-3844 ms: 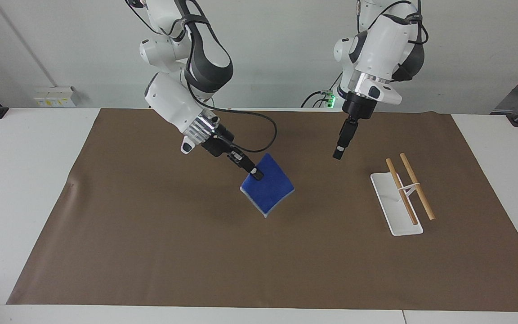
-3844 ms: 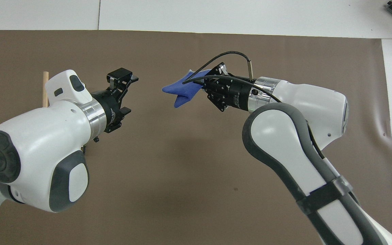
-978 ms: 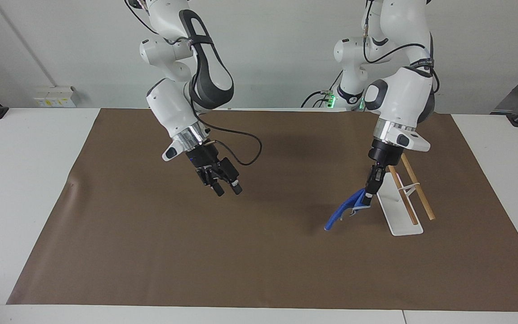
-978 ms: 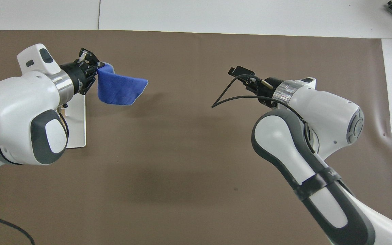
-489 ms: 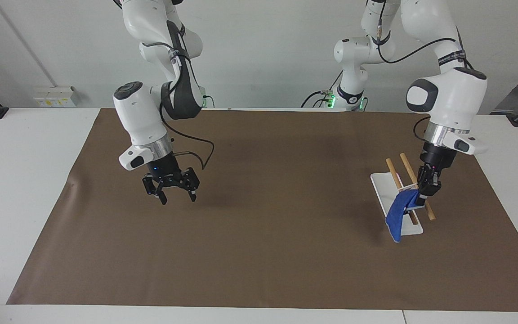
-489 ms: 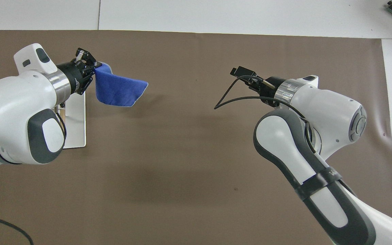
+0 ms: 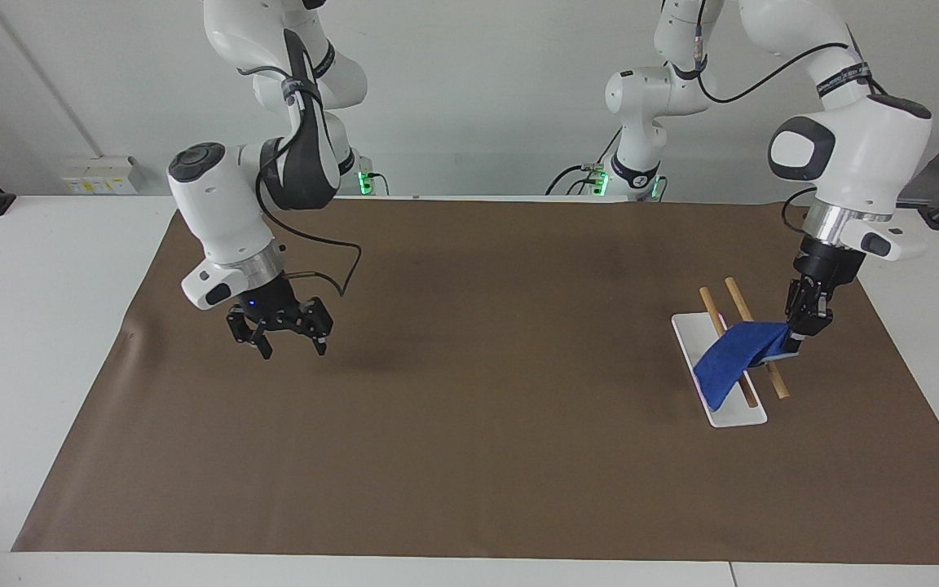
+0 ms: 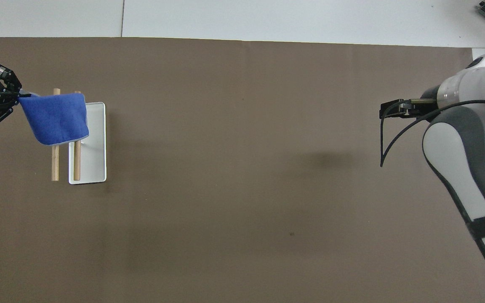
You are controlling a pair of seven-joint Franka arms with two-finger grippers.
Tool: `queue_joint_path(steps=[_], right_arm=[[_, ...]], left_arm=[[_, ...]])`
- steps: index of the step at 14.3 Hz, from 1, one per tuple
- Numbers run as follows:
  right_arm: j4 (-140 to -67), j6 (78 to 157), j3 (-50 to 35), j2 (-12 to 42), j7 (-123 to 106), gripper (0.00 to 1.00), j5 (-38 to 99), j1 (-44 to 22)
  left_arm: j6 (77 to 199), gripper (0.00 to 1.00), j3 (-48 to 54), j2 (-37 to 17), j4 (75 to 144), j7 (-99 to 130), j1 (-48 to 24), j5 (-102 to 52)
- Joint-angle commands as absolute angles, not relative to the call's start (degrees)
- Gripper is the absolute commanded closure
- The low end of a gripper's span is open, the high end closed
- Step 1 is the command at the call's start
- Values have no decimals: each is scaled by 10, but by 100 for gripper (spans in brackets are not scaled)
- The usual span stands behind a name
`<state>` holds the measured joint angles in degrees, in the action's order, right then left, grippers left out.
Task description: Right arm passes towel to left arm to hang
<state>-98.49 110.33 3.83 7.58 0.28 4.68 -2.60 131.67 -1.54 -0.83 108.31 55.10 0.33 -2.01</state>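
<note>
The blue towel (image 7: 730, 359) lies draped across the two wooden rods of the white rack (image 7: 722, 408); its loose end hangs down over the rack's base. My left gripper (image 7: 793, 342) is shut on the towel's corner, just past the outer rod, toward the left arm's end of the table. In the overhead view the towel (image 8: 57, 118) covers the farther part of both rods, with the left gripper (image 8: 15, 97) at its edge. My right gripper (image 7: 290, 349) is open and empty, hovering well above the mat toward the right arm's end; it also shows in the overhead view (image 8: 387, 108).
A brown mat (image 7: 478, 456) covers the table. The rack's white base (image 8: 95, 143) and the bare nearer ends of the rods (image 8: 55, 166) show beside the towel. A black cable (image 8: 387, 139) loops from the right wrist.
The left gripper has carried the towel over the rack toward the left arm's end, so it now lies across both rods. The right arm has drawn back toward its own end, gripper open.
</note>
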Motion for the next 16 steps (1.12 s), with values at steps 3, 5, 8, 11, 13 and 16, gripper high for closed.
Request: queue_joint_path(steps=[3, 5, 8, 11, 13, 16], right_arm=[[-968, 1002, 40, 10, 61, 0, 14, -20], [-968, 975, 40, -16, 79, 0, 11, -23], [-985, 956, 39, -37, 76, 0, -10, -18], [-995, 944, 39, -45, 63, 0, -11, -10], [-1004, 948, 39, -49, 49, 0, -16, -11], [-988, 931, 34, -40, 36, 0, -30, -10]], left_arm=[[1311, 100, -42, -9, 1089, 496, 5, 10], [1317, 100, -49, -11, 1092, 462, 7, 16], [1383, 100, -49, -22, 1114, 454, 7, 16], [1419, 100, -47, -40, 1117, 454, 6, 16], [1441, 100, -46, -50, 1122, 454, 4, 16], [1495, 100, -46, -62, 1142, 454, 4, 16]])
